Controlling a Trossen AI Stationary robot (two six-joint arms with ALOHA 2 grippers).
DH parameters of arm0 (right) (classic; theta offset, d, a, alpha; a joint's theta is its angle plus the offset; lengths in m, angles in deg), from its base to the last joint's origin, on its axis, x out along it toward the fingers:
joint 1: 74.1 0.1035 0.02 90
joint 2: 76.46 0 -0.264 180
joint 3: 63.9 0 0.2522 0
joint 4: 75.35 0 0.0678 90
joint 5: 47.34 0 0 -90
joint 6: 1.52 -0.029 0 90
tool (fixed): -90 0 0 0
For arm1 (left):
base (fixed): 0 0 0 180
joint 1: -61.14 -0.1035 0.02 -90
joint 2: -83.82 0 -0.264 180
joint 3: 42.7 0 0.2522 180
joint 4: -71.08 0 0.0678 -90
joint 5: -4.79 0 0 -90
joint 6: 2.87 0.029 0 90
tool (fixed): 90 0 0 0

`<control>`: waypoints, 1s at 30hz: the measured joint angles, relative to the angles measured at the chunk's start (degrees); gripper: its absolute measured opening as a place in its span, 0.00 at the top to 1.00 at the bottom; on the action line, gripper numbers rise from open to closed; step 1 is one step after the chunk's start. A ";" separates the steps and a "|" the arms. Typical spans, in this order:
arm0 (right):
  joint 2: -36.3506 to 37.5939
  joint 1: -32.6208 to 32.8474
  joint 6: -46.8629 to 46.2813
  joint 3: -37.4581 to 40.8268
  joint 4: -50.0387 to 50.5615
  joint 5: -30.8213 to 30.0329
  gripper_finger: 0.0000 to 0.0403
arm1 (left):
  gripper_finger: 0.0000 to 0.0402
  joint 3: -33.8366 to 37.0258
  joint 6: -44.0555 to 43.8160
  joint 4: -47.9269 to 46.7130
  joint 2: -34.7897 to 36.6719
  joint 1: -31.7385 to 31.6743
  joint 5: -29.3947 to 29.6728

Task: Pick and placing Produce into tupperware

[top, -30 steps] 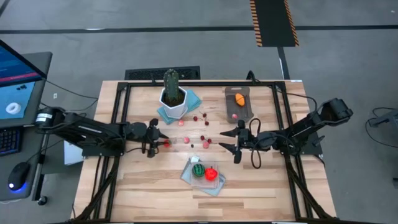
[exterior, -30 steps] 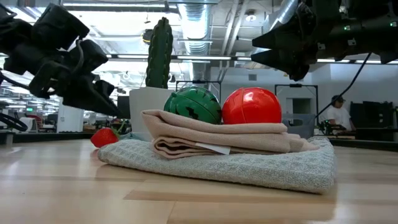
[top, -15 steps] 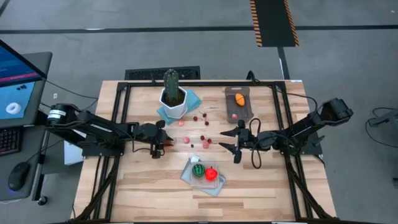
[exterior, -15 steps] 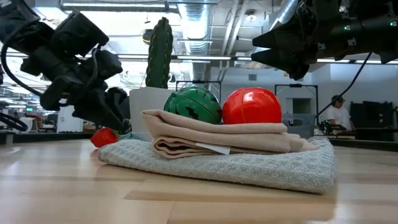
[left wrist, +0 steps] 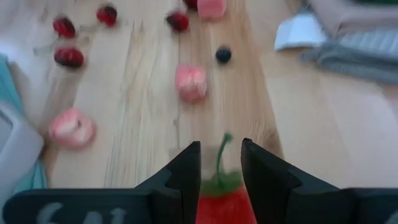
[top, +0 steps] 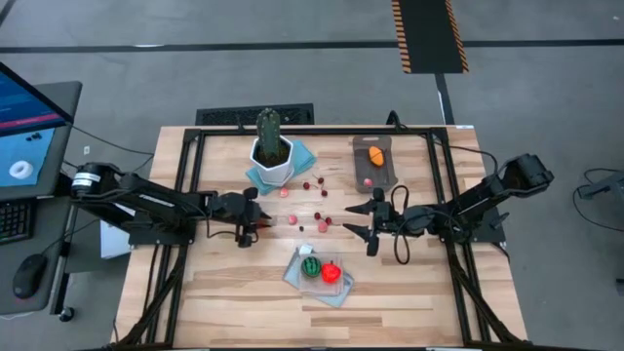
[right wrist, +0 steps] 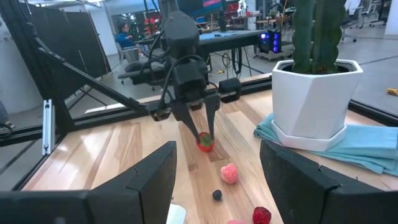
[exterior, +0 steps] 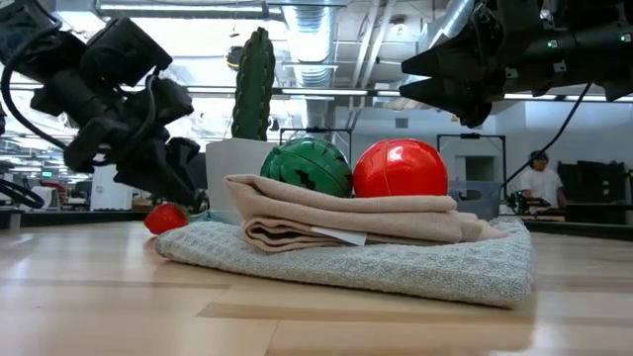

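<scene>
Near edge of surface [top: 224, 312], 6 o'clock: folded cloth [top: 319, 277] [exterior: 366, 252] carrying a green-striped ball [top: 310, 266] [exterior: 307, 166] and a red ball [top: 331, 272] [exterior: 400, 168], touching side by side

Centre, 9 o'clock side: left gripper [top: 256, 223] [left wrist: 220, 163] [right wrist: 203, 132] low over the surface, fingers [left wrist: 185, 171] narrow and straddling a red strawberry [left wrist: 222, 198] [right wrist: 205, 142] [exterior: 166, 218] that sits on the wood; cannot tell if the pads touch it

Centre, 3 o'clock side: right gripper [top: 363, 220] raised off the surface, fingers [right wrist: 152, 180] wide, nothing between them

Between the grippers and beyond: scattered berry bits [top: 318, 216] [left wrist: 191, 83], pink and dark red

Far edge: cactus [top: 268, 129] [exterior: 253, 84] in white pot [top: 272, 159] [right wrist: 309, 102] on teal cloth [top: 302, 154], 11 o'clock. Tupperware [top: 374, 162], 1 o'clock, holds an orange piece [top: 375, 155] and a small pink bit
</scene>
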 joint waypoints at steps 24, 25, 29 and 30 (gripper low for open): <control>0.00 0.00 0.00 0.00 -0.15 0.00 0.37 | 1.00 -0.50 -2.54 7.17 0.03 -0.22 -1.80; 0.00 0.00 0.00 0.00 -0.15 -0.02 0.37 | 1.00 -0.93 -2.58 7.27 0.03 -0.24 -1.80; 0.00 0.00 0.00 0.00 -0.15 -0.02 0.37 | 1.00 -4.22 -3.98 7.32 0.03 -0.24 -1.94; 0.00 0.00 -0.02 0.00 -0.16 0.00 0.37 | 1.00 -5.08 -4.02 7.30 0.03 -0.24 -2.48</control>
